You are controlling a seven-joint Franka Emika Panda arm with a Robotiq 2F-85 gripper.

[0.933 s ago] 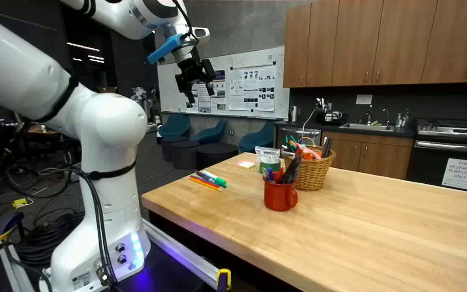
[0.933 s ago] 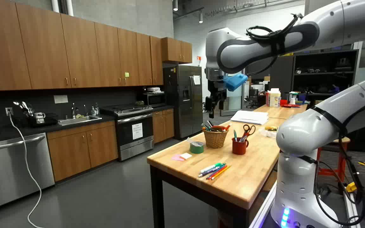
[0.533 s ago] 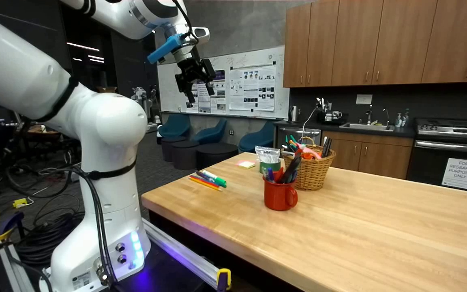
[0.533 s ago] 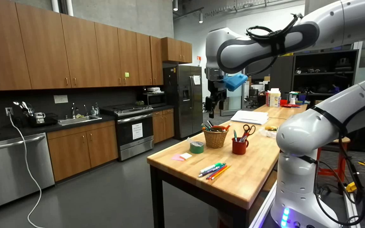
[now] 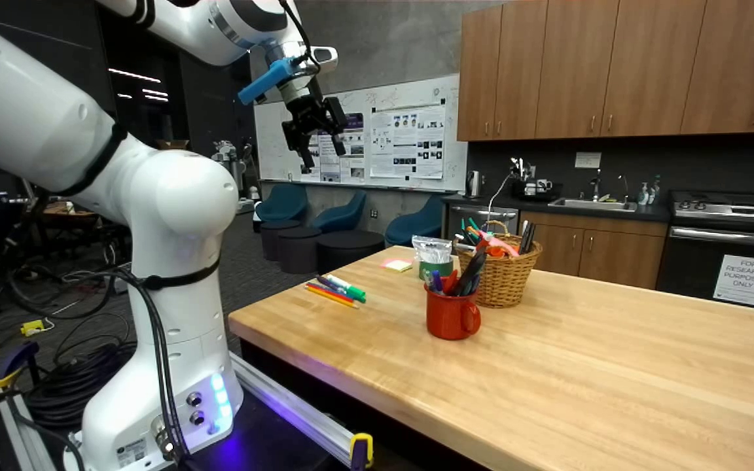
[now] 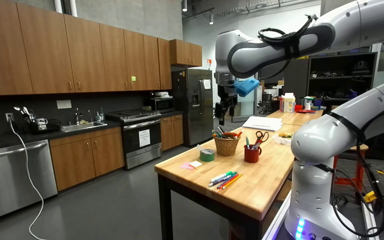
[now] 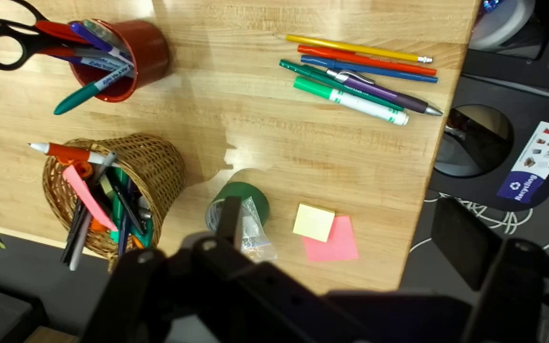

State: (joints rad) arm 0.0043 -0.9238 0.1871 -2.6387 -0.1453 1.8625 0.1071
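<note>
Marker (image 7: 350, 101), wht end twd tbl. edge (image 7: 434, 138)

We read "FOR RESEARCH PURPOSES ONLY" on a sheet (image 5: 745, 280) on the oven (image 5: 694, 268). We find "Recycling" on a bin label (image 7: 536, 161).

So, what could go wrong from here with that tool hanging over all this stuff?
If lowered, the open tool might snag the scissors poking out of the red mug and tip it. A bump could knock the loose purple pen off the table, as its tip lies very near the edge. The clear plastic bag at the green tape might cling to the tool.
</note>
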